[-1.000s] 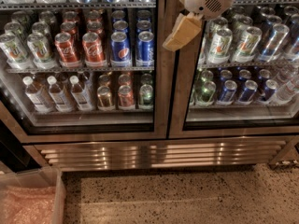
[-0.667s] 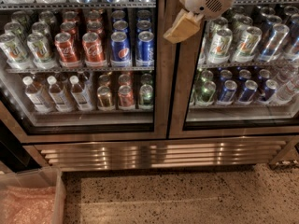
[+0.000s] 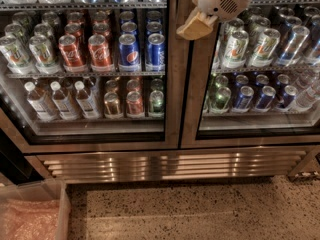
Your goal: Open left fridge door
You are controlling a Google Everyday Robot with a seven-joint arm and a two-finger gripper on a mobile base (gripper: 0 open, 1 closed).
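Observation:
The left fridge door (image 3: 172,99) is a glass panel in a brushed steel frame. It stands closed, flush with its twin on the right (image 3: 192,104). Behind its glass are red, blue and green-white cans and several bottles. My gripper (image 3: 196,26), white with a tan tip, hangs at the top centre. It is in front of the seam where the two door frames meet, over the right door's frame. It holds nothing that I can see.
A ribbed steel grille panel (image 3: 165,165) runs under both doors. A speckled floor (image 3: 200,209) lies below it. A clear plastic bin with pink wrap (image 3: 30,219) sits at the bottom left. The right door shows green-white and dark blue cans (image 3: 250,49).
My gripper has closed at the top centre. The doors have not moved.

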